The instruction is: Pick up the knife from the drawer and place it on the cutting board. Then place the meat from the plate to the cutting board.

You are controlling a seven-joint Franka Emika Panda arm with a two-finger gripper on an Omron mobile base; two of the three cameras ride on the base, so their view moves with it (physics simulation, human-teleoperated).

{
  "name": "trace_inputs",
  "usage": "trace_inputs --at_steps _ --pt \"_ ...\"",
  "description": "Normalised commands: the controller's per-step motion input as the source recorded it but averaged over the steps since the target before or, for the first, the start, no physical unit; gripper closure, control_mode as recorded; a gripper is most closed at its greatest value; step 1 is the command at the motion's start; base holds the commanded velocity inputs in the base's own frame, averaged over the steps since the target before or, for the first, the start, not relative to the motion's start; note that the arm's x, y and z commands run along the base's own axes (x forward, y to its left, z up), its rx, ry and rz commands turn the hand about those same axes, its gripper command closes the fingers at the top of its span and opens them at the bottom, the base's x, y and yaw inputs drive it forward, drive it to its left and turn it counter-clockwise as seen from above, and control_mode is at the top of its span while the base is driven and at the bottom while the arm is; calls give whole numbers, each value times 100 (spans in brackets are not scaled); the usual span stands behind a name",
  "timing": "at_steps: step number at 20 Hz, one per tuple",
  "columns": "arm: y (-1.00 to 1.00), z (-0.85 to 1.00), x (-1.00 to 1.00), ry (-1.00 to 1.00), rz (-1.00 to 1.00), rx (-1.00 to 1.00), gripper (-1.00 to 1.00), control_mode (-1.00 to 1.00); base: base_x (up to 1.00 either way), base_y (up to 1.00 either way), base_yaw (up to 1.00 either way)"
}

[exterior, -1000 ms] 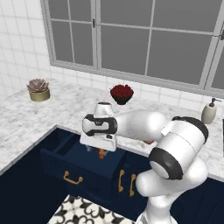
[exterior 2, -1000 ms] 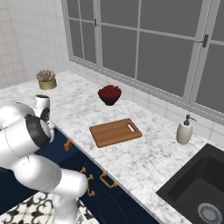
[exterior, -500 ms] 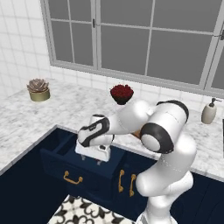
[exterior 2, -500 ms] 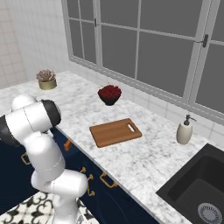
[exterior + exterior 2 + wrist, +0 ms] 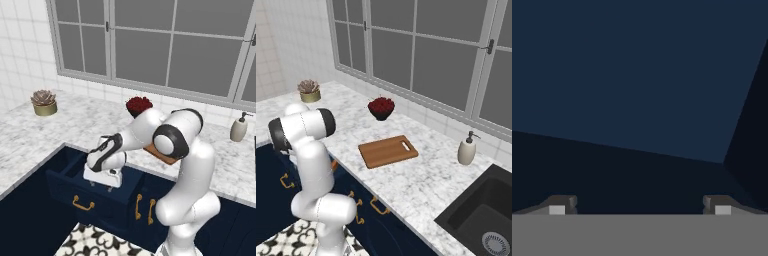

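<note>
The navy drawer [image 5: 75, 190] stands pulled out under the counter. My gripper [image 5: 101, 186] is lowered into it, pointing down, open with nothing between its fingers. The hand view shows the fingertips [image 5: 562, 206] wide apart in front of the drawer's dark inner walls [image 5: 637, 90]. A sliver of orange-brown, the knife handle [image 5: 333, 164], peeks out beside my arm in the right base view; its blade is hidden. The brown cutting board [image 5: 387, 151] lies bare on the marble counter, and one corner [image 5: 165, 156] of it shows behind my arm. The plate and the meat are out of view.
A dark bowl of red berries [image 5: 381, 107] sits behind the board near the window. A soap dispenser [image 5: 466, 149] and a black sink [image 5: 483, 212] are to the right. A potted succulent [image 5: 44, 102] stands at the far left. Brass-handled cabinet doors [image 5: 143, 210] are to the right of the drawer.
My arm has swung down and lowered the hand from above the drawer into it. The jaws have stayed open. Nothing on the counter has moved.
</note>
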Motion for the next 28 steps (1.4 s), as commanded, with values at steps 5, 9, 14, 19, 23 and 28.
trace_inputs --at_steps 5,9,14,19,23,28 --pt "23 -31 3 0 0 -3 -100 -100 0 0 0" --pt "42 -16 -1 0 0 0 -100 -100 0 0 0" --pt "54 0 -14 0 1 1 -100 -100 0 0 0" --pt "64 0 -29 0 5 3 -100 -100 0 0 0" --pt "70 0 -37 0 6 4 -100 -100 0 0 0" --pt "17 17 -8 -1 2 -2 -100 -100 0 0 0"
